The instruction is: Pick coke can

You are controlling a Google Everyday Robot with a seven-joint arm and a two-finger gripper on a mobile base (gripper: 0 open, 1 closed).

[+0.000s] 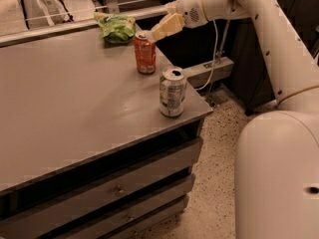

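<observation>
The coke can (145, 54), orange-red with a silver top, stands upright on the grey table (65, 108) near its far right side. My gripper (155, 34) comes in from the right on the white arm, and its pale fingers reach the can's top right rim. The fingertips are level with the top of the can, just to its right. I cannot tell whether they touch it.
A green-and-white silver can (172, 91) stands near the table's right front corner, in front of the coke can. A green chip bag (116, 26) lies behind the coke can. Drawers are under the table. My white base (279, 178) fills the lower right.
</observation>
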